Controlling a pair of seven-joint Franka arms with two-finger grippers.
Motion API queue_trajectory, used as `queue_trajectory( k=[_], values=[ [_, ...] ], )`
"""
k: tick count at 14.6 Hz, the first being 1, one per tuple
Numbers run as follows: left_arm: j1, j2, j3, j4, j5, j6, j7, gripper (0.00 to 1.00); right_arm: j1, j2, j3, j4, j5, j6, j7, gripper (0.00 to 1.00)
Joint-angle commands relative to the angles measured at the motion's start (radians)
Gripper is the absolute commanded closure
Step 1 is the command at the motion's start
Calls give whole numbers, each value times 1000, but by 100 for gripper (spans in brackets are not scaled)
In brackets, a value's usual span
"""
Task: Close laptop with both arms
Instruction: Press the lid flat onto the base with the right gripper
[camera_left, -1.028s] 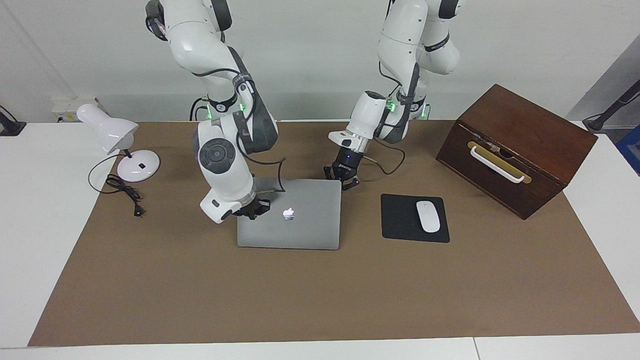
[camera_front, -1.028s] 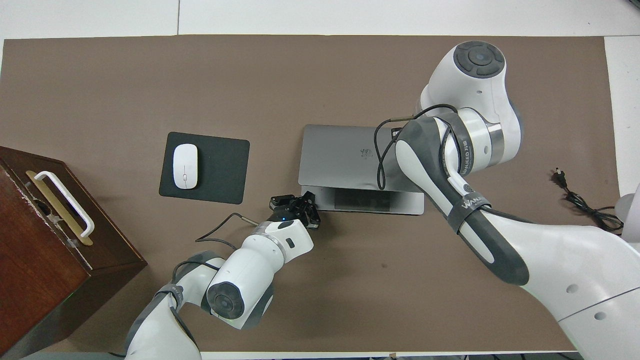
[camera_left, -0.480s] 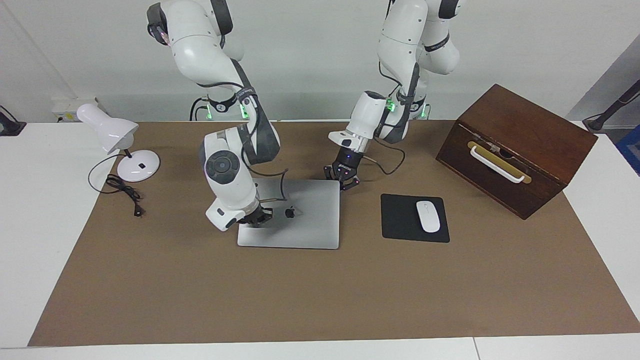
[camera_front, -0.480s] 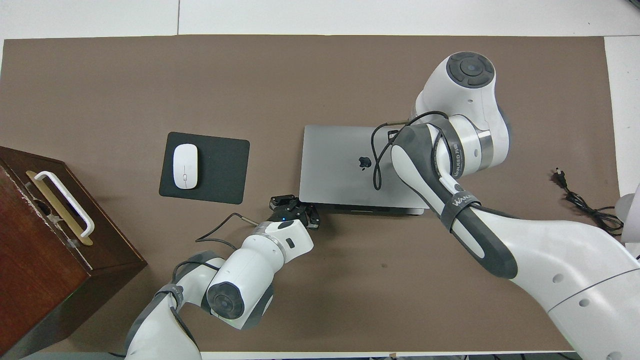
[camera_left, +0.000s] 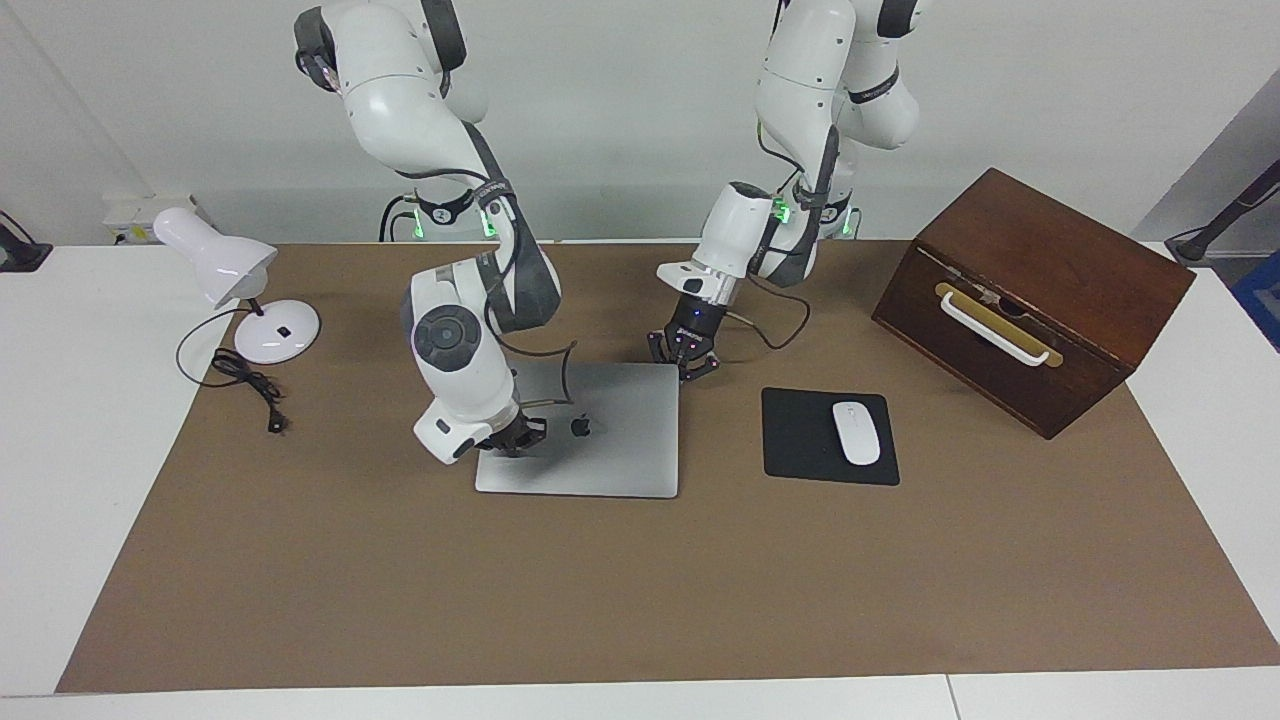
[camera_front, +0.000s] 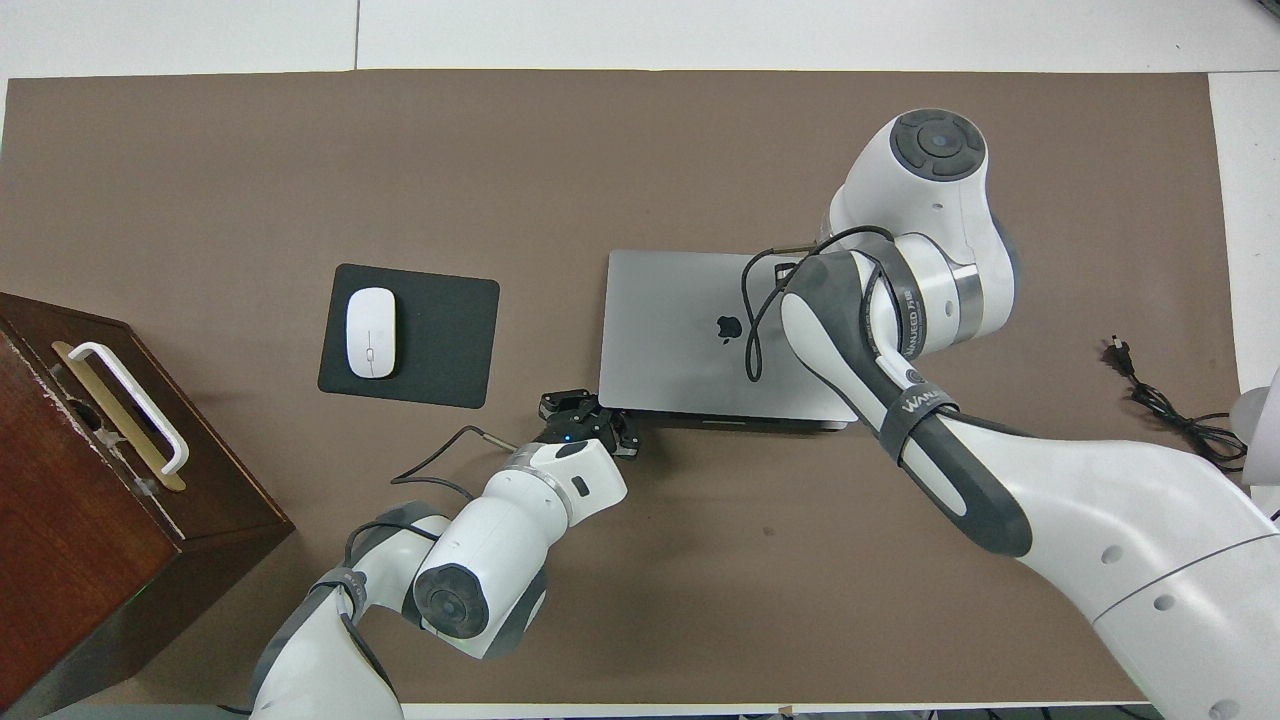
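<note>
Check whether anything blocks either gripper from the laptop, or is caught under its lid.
Nothing visible does. The laptop lid lies flat, nearly shut, with no object seen in the thin seam. The right gripper is on the lid; the left gripper is at the corner nearest the robots. The mouse pad lies apart.

Right white jointed arm (camera_left: 440, 130) reaching in from its base, elbow high, forearm bent down and forward, wrist housing (camera_left: 455, 360) tilted. Small black two-finger right end effector (camera_left: 515, 437) low, pressed flat down, largely hidden under the wrist in the overhead view.

Left white jointed arm (camera_left: 820, 80) folded close to its base, wrist (camera_front: 540, 500) angled steeply down. Small black left end effector (camera_left: 686, 362) low, just off the brown surface (camera_left: 700, 580), fingers (camera_front: 560, 403) spread apart.
</note>
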Motion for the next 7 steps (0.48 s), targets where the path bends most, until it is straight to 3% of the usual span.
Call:
queue_trajectory(
  k=[1, 7],
  values=[
    [-5, 46, 13, -13, -17, 4, 18, 100, -6, 2, 3, -24, 20, 30, -25, 100],
    [-2, 46, 13, -12, -20, 4, 15, 100, -6, -30, 3, 6, 17, -19, -22, 100]
  ],
)
